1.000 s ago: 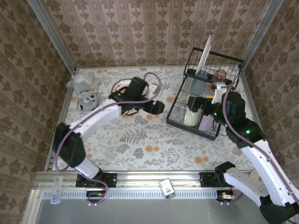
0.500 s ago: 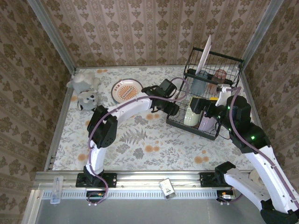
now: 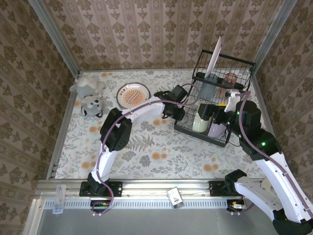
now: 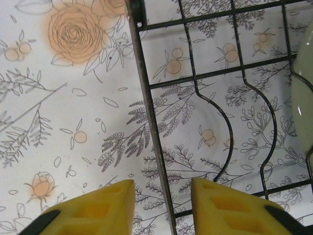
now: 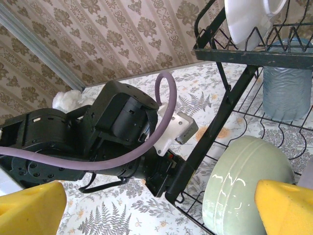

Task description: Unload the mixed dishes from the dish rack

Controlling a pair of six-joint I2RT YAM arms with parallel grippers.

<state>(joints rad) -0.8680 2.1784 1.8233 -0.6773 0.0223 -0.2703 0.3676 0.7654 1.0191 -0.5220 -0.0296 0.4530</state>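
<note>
The black wire dish rack [image 3: 215, 105] stands at the back right. A white plate [image 3: 214, 58] leans upright on its upper shelf, by a bluish cup [image 3: 208, 89] and a pink cup [image 3: 230, 78]. The lower tier holds a pale green bowl [image 3: 199, 121] and a lavender bowl [image 3: 215, 130]. Another patterned plate [image 3: 133, 94] lies flat on the table. My left gripper [image 4: 163, 196] straddles the rack's left rim bar [image 4: 149, 112], jaws narrow but clear of it on both sides. My right gripper [image 5: 160, 205] hangs wide open beside the green bowl [image 5: 244, 181].
Two grey plush toys [image 3: 90, 93] sit at the back left corner. Patterned walls close in the table at the back and on both sides. The left arm [image 5: 117, 132] stretches across the floral tablecloth right up against the rack's front left corner.
The left arm has swung right, from beside the flat plate to the rack's left rim, and its jaws have narrowed. The right gripper shifted slightly over the lower tier.
</note>
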